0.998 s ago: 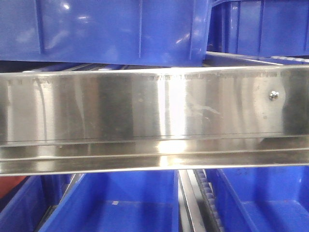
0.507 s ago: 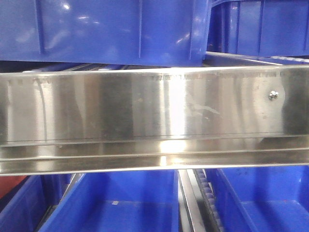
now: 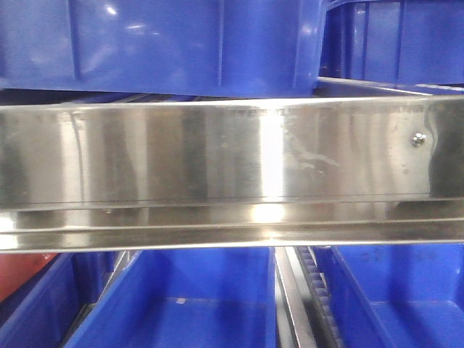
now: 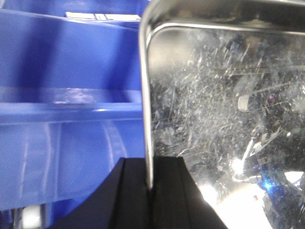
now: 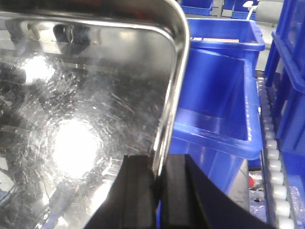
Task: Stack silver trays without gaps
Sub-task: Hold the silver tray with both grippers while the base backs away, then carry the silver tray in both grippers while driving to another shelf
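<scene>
No silver tray or gripper shows in the front view. In the left wrist view a scratched, mirror-shiny silver tray [image 4: 224, 95] fills the right side. Its left rim runs down between the black fingers of my left gripper [image 4: 150, 191], which is shut on it. In the right wrist view a silver tray [image 5: 86, 95] fills the left side, with its rounded corner at the top. My right gripper [image 5: 158, 186] is shut on its right rim. Whether both views show the same tray cannot be told.
A long steel shelf rail [image 3: 217, 167] with a screw [image 3: 418, 139] crosses the front view, with blue bins above [image 3: 181, 43] and below [image 3: 181, 304]. A blue bin [image 4: 62, 95] is left of the left gripper. Another blue bin [image 5: 219, 109] and conveyor rollers [image 5: 274, 157] lie right of the right gripper.
In the front view the rail, screw and bins have shifted slightly to the right in the picture. Nothing else differs.
</scene>
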